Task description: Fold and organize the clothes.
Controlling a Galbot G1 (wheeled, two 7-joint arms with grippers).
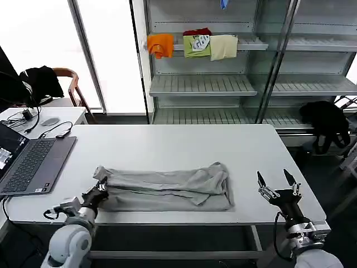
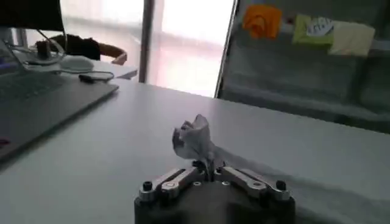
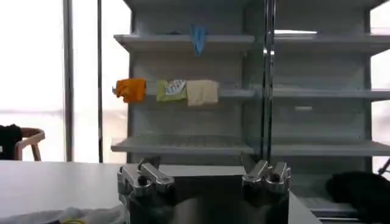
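A light grey soft-fabric T-shirt (image 1: 167,188), folded lengthwise into a long band, lies across the lower middle of the head view on the white rectangular table (image 1: 167,145), near the table's front edge. At the lower left of that view the left gripper (image 1: 101,187) sits at the band's left end, its fingers closed together on a bunch of the grey cloth. The left wrist view makes the pinch plain: a crumpled tuft of the T-shirt (image 2: 194,139) stands up from between the closed fingers (image 2: 244,178) of the left gripper (image 2: 209,169), with the rest of the fabric trailing away toward the lower right of the frame. At the lower right of the head view the right gripper (image 1: 276,181) hovers beyond the shirt's right end, clear of the cloth, its two fingers spread apart. The right wrist view shows the right gripper (image 3: 204,173) with its fingers (image 3: 141,177) wide apart, and a corner of grey cloth at the lower left. An open grey laptop (image 1: 30,162) rests on the table's left side. Behind the table stands a metal shelf rack (image 1: 223,84) carrying orange, green and cream folded garments (image 1: 192,44) at the top centre.
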